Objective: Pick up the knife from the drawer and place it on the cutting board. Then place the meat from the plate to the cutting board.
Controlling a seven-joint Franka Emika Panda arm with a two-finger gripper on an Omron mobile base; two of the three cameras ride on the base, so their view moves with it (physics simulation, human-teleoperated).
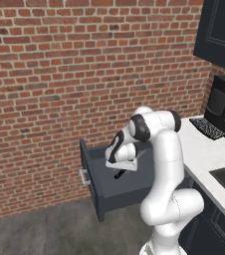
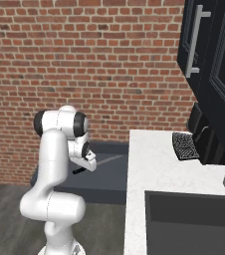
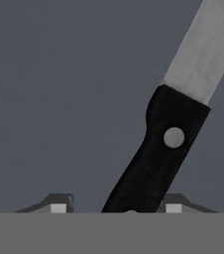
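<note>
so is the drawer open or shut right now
Open. The drawer juts out from under the counter, its inside exposed, with the pincer reaching down into it over the knife.

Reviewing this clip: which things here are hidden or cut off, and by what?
- Knife: handle end hidden by the gripper's grey body in the hand view.
- End effector: contact with the handle can't be judged in the hand view.
- Drawer: interior partly hidden by the arm in the left base view.
</note>
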